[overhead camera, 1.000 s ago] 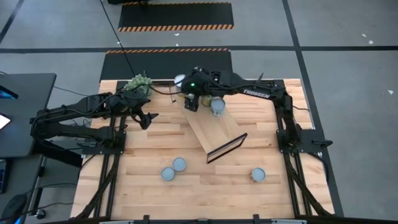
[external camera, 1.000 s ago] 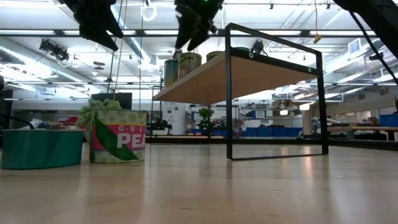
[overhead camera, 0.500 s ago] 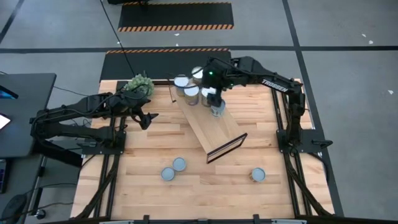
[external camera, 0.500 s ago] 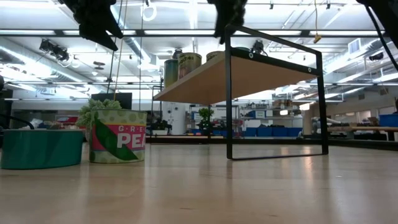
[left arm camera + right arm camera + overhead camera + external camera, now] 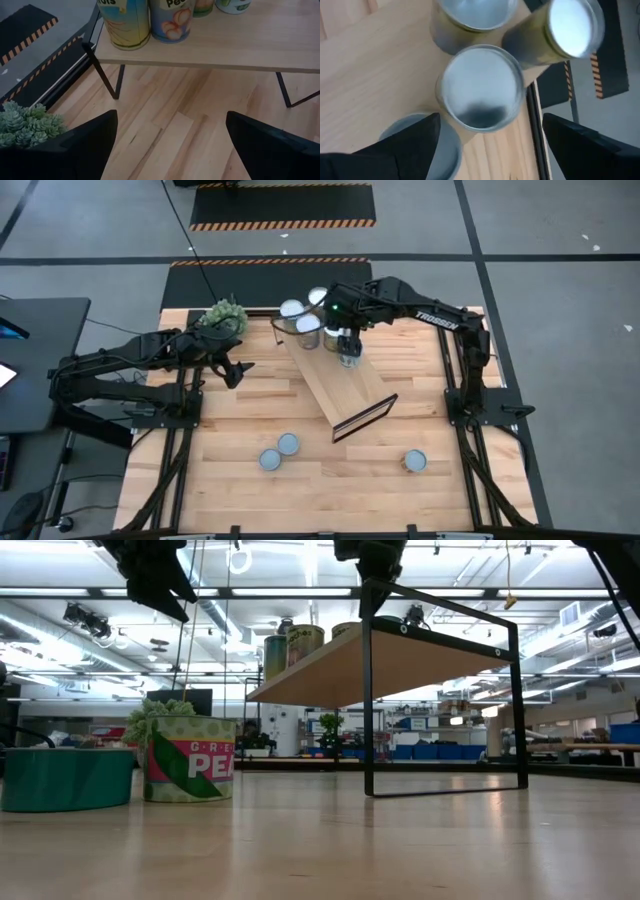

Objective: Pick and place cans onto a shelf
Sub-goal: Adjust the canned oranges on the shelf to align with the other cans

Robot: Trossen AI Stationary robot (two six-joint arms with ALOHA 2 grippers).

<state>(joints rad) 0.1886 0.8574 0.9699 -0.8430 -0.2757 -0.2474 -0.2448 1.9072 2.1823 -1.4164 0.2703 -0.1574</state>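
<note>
Above the light-wood plank shelf (image 5: 335,375) with its dark metal frame, right gripper (image 5: 347,346) hovering, fingers spread, nothing between them. On the shelf's far end, four silvery-topped metal cans (image 5: 307,326) clustered close together. Three more such cans (image 5: 288,444) standing on the wooden tabletop (image 5: 230,460) near its front edge. Left gripper (image 5: 240,372) waiting beside the green spiky plant ball (image 5: 223,313), jaws wide apart, empty.

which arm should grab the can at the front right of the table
Right, probably. The right gripper hangs empty over the shelf, on that can's side; the left gripper waits farther off.
</note>
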